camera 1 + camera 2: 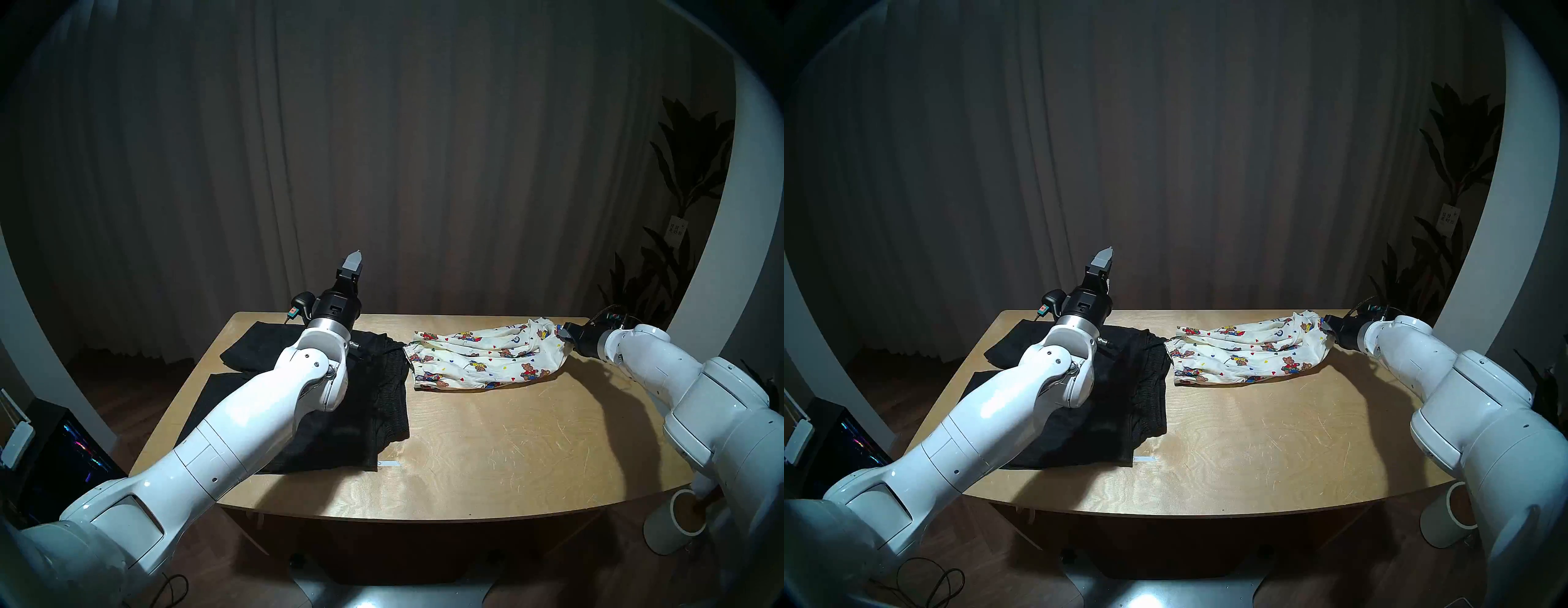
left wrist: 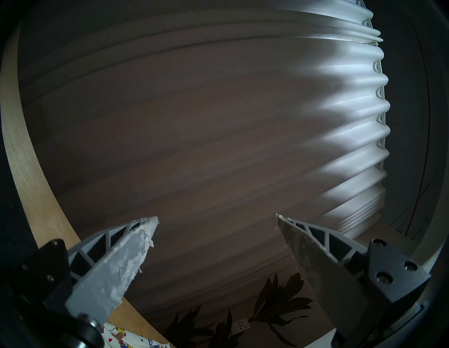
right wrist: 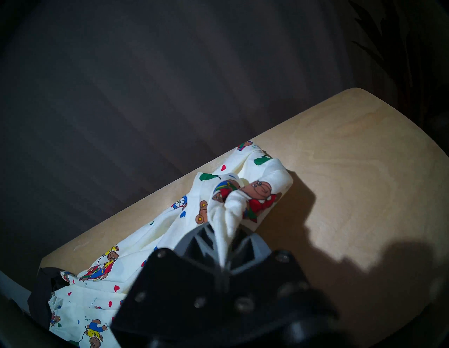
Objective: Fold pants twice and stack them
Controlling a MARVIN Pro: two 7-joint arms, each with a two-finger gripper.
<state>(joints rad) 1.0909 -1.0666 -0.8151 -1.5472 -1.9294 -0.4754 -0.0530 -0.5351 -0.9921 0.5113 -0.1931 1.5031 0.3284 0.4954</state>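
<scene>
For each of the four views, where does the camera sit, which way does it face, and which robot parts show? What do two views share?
Head stereo left: from the head, down at the table; both arms show.
Head stereo right: nearly the same.
Left wrist: faces the curtain; left gripper open, empty.
Right wrist: faces the table's far edge; right gripper shut on the teddy-bear pants.
Shared: those pants appear in every view.

Black pants [image 1: 339,407] flat left; teddy-print pants [image 1: 479,361] bunched, far right

I can read no text anywhere. A small white tag [image 1: 675,228] on the plant [image 1: 679,178] carries dark print, but it is too small for me to make out.
</scene>
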